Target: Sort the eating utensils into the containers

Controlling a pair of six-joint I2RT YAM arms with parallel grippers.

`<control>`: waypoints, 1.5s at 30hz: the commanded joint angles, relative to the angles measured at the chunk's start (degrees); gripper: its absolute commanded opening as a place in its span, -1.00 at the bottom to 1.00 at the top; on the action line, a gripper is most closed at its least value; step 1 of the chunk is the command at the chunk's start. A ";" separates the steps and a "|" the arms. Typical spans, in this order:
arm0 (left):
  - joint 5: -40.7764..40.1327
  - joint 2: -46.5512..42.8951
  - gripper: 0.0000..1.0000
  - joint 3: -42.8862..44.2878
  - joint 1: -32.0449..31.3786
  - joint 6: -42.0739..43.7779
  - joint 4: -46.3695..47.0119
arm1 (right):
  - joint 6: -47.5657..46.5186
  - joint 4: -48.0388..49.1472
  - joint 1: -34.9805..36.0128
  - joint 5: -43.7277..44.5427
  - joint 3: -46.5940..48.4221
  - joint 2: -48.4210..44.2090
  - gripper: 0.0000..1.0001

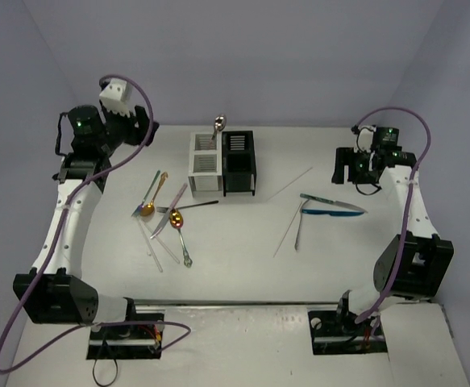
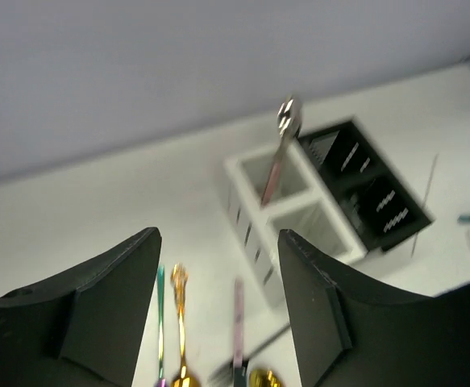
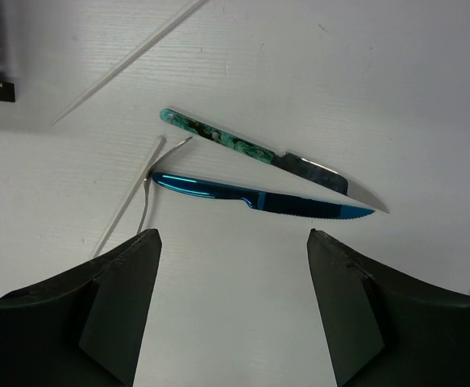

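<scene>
The white caddy [image 1: 204, 165] and the black caddy [image 1: 239, 161] stand joined at the table's middle back. A silver spoon [image 1: 218, 125] stands in the white caddy's far cell, and shows in the left wrist view [image 2: 281, 145]. Gold spoons [image 1: 147, 208], a pink-handled piece [image 1: 174, 197] and silver pieces lie in a heap left of the caddies. A blue knife [image 3: 251, 199] and a teal-handled knife [image 3: 243, 145] lie on the right with clear sticks [image 3: 130, 56]. My left gripper [image 2: 218, 266] is open, raised at the back left. My right gripper [image 3: 233, 242] is open and empty above the knives.
Purple cables loop over both arms [image 1: 142, 97]. The table's back edge meets the wall just behind the caddies. A long clear stick [image 1: 289, 184] lies between the black caddy and the knives. The arm bases sit at the near edge [image 1: 126, 322].
</scene>
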 commanded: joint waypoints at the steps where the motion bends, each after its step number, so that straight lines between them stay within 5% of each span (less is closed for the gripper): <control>1: 1.75 -0.39 0.15 -3.90 3.88 5.34 -15.29 | -2.18 2.00 1.02 0.39 -1.81 -2.50 0.41; 8: 0.60 -0.47 0.10 -10.92 3.96 10.31 -19.22 | -2.33 3.53 1.54 0.96 -4.12 -3.27 0.41; 21: -2.95 25.00 -0.30 2.81 3.63 12.13 -27.39 | -2.71 4.00 2.52 2.35 -4.97 -3.28 0.40; 45: -11.37 41.88 -0.36 11.62 2.46 13.29 -28.05 | -2.00 4.15 5.11 4.86 -2.84 -0.69 0.39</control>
